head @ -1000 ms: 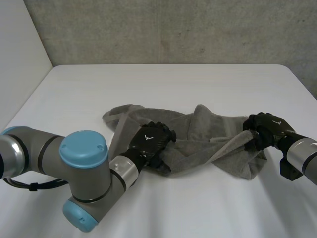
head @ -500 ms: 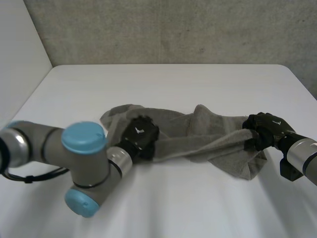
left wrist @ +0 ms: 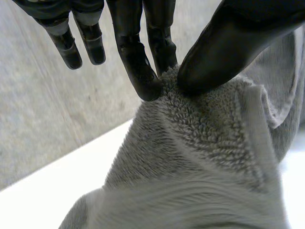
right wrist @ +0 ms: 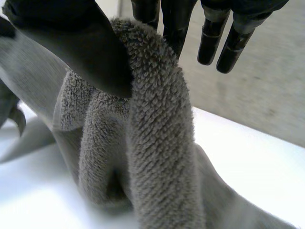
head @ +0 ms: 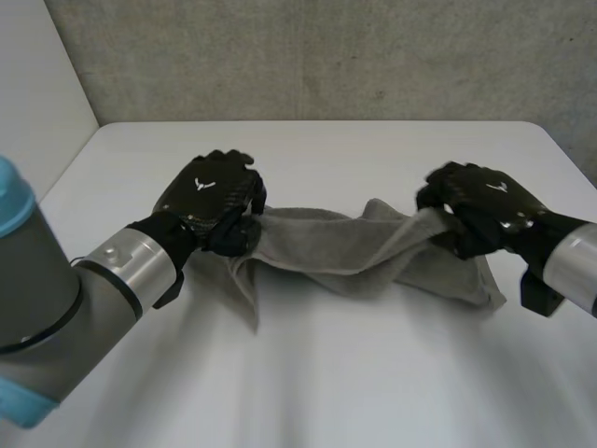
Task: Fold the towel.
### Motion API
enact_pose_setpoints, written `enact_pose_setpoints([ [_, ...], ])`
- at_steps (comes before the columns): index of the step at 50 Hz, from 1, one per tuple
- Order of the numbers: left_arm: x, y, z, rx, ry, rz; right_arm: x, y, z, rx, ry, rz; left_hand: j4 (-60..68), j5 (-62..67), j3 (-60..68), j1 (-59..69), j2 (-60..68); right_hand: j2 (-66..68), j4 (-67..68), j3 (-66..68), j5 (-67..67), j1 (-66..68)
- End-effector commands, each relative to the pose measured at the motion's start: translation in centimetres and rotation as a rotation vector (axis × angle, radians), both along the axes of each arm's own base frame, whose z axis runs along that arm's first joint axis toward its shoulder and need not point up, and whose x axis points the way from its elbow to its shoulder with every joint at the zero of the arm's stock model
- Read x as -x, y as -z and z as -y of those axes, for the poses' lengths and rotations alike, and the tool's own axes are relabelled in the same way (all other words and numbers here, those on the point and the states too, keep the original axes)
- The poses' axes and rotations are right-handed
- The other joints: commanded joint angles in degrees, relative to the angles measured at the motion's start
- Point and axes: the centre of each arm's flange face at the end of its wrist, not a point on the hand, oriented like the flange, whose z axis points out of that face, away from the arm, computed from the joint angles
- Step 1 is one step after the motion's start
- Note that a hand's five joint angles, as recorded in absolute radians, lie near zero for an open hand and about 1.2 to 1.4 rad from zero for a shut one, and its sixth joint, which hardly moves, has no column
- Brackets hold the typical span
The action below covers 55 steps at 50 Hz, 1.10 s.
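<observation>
A grey towel hangs stretched between my two hands above the white table, its lower part still resting on the table. My left hand is shut on the towel's left end; in the left wrist view the thumb and fingers pinch the terry cloth. My right hand is shut on the towel's right end. In the right wrist view the thumb presses a thick fold of towel against the fingers.
A grey concrete wall stands behind the table's far edge. A pale wall rises at the left. The table's right rear corner is rounded. Bare white tabletop lies in front of and behind the towel.
My left hand has closed on the towel's left end and lifted it up and to the left. My right hand has raised its end, so the crumpled towel now stretches out.
</observation>
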Motion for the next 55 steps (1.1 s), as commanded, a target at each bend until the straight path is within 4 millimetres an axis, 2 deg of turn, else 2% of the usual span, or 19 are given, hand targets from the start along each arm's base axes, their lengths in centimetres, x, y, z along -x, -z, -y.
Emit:
enact_pose_setpoints([
  [1,0.7,5.6,4.4,-0.044,0.008,0.178,-2.9,1.3,2.2,-0.011,-0.107,-0.019,-3.8,2.0,-3.3,5.4,2.6,4.6,-4.4,-3.0,3.4,3.2],
  [2,0.8,5.6,4.4,-0.044,0.008,0.179,-3.4,1.9,2.7,-0.027,-0.115,-0.027,-3.8,2.0,-3.3,5.4,2.6,4.6,-4.4,-3.0,3.4,3.2],
  [4,0.7,8.2,6.4,-0.056,0.006,0.257,-4.0,2.5,3.0,-0.046,-0.12,-0.037,-3.8,2.0,-3.3,5.4,2.6,4.6,-4.4,-3.0,3.4,3.2],
  [6,1.0,8.9,7.2,-0.041,0.01,0.279,-5.2,4.3,3.6,-0.078,-0.12,-0.064,-3.8,2.0,-3.3,5.4,2.6,4.6,-4.4,-3.0,3.4,3.2],
  [11,1.8,9.9,9.5,-0.007,-0.002,0.288,-5.9,6.4,4.1,-0.105,-0.113,-0.093,-3.8,-0.4,-3.3,2.9,0.1,4.6,-4.4,-3.0,3.4,3.2],
  [12,1.8,10.0,10.3,0.004,-0.023,0.29,-5.9,6.4,4.1,-0.105,-0.113,-0.093,-3.8,-10.6,-3.3,-7.3,-10.1,4.6,-4.4,-3.0,3.4,3.2],
  [15,1.8,10.0,11.1,0.016,-0.053,0.293,-6.4,7.2,4.1,-0.103,-0.111,-0.101,-3.8,-20.5,-3.3,-17.1,-19.9,4.6,-4.4,-3.0,3.4,3.2],
  [17,1.5,9.6,12.1,0.038,-0.117,0.307,-6.4,7.4,4.2,-0.096,-0.098,-0.104,-3.8,-42.7,-3.3,-39.4,-42.2,4.6,-4.4,-3.0,3.4,3.2],
  [18,1.5,9.6,12.1,0.038,-0.117,0.307,-6.4,7.4,4.2,-0.096,-0.098,-0.104,-3.8,-42.8,-3.3,-39.5,-42.3,4.6,-4.4,-3.0,3.4,3.2],
  [20,1.0,9.1,12.4,0.046,-0.162,0.316,-6.4,7.3,4.2,-0.094,-0.095,-0.104,-3.8,-58.8,-3.3,-55.4,-58.2,4.6,-4.4,-3.0,3.4,3.2],
  [21,1.0,9.1,12.4,0.046,-0.163,0.316,-6.4,7.2,4.2,-0.091,-0.096,-0.104,-3.8,-58.8,-3.3,-55.5,-58.3,4.6,-4.4,-3.0,3.4,3.2],
  [23,0.7,7.5,12.0,0.056,-0.18,0.306,-6.4,7.0,4.1,-0.088,-0.094,-0.102,-3.8,-63.2,-3.3,-59.9,-62.6,4.6,-4.4,-3.0,3.4,3.2],
  [26,0.5,6.7,11.5,0.056,-0.182,0.299,-6.3,6.6,3.9,-0.079,-0.092,-0.101,-3.8,-63.4,-3.3,-60.0,-62.8,4.6,-4.4,-3.0,3.4,3.2],
  [28,0.1,5.0,10.3,0.067,-0.181,0.286,-6.2,6.5,3.8,-0.08,-0.09,-0.1,-3.8,-63.4,-3.3,-60.0,-62.8,4.6,-4.4,-3.0,3.4,3.2],
  [31,0.0,4.2,9.5,0.069,-0.179,0.275,-5.9,6.6,3.7,-0.087,-0.084,-0.103,-3.8,-63.2,-3.3,-59.9,-62.6,4.6,-4.4,-3.0,3.4,3.2],
  [33,-0.6,3.1,7.1,0.039,-0.176,0.239,-5.6,6.5,3.8,-0.087,-0.072,-0.105,-3.8,-62.0,-3.3,-58.7,-61.5,4.6,-4.4,-3.0,3.4,3.2],
  [39,-1.5,3.5,4.6,-0.041,-0.182,0.202,-5.5,6.3,3.7,-0.083,-0.07,-0.105,-3.8,-61.0,-3.3,-57.7,-60.4,4.6,-4.4,-3.0,3.4,3.2],
  [46,-1.2,5.7,2.4,-0.143,-0.158,0.193,-5.5,6.2,3.6,-0.08,-0.069,-0.105,-3.8,-58.8,-3.3,-55.5,-58.3,4.6,-4.4,-3.0,3.4,3.2],
  [55,0.5,7.6,4.1,-0.156,-0.157,0.126,-5.5,6.6,3.4,-0.094,-0.073,-0.109,-3.8,-55.8,-3.3,-52.5,-55.2,4.6,-4.4,-3.0,3.4,3.2],
])
